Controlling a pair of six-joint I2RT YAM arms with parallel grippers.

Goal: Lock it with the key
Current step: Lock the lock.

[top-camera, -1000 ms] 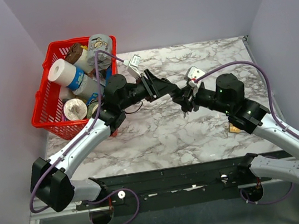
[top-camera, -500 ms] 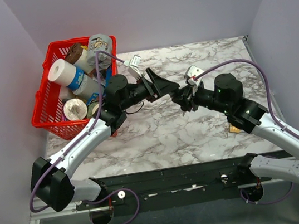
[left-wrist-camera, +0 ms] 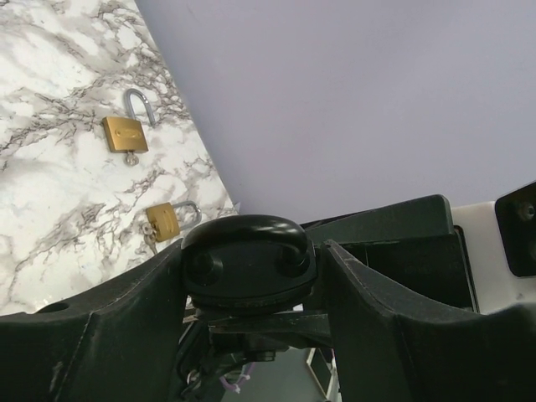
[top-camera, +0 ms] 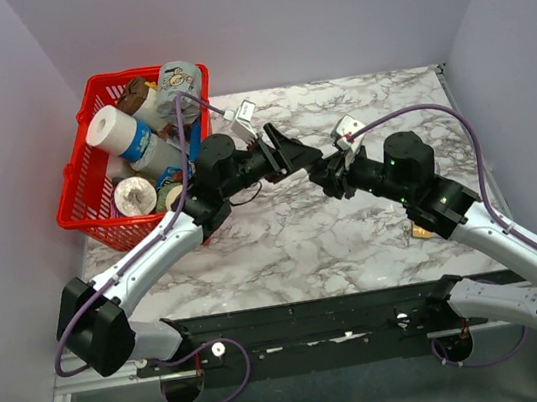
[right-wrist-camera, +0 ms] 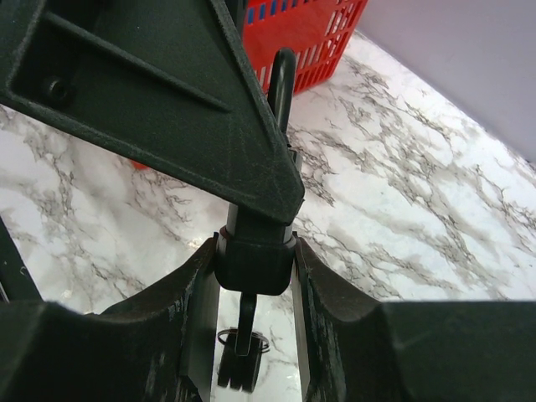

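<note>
My right gripper (right-wrist-camera: 254,249) is shut on a black padlock (right-wrist-camera: 254,266), held in the air over the middle of the table. The shackle (right-wrist-camera: 283,75) points sideways, toward my left gripper. A key (right-wrist-camera: 245,311) hangs from its underside, with a ring of further keys (right-wrist-camera: 241,362) below. My left gripper (left-wrist-camera: 251,270) meets it from the left. Its fingers (left-wrist-camera: 126,318) closely flank the lock's rounded black end (left-wrist-camera: 249,255), with a thin gap on one side. In the top view both grippers (top-camera: 305,162) (top-camera: 334,179) meet tip to tip and hide the lock.
A red basket (top-camera: 80,194) full of bottles and rolls stands at the back left. Two brass padlocks (left-wrist-camera: 126,134) (left-wrist-camera: 163,222) lie on the marble top, one of them beside my right forearm (top-camera: 421,231). Walls close in the left, right and back.
My left wrist has shifted slightly to the right and its fingers have re-set around the lock's end. The right arm and the lock have stayed still.
</note>
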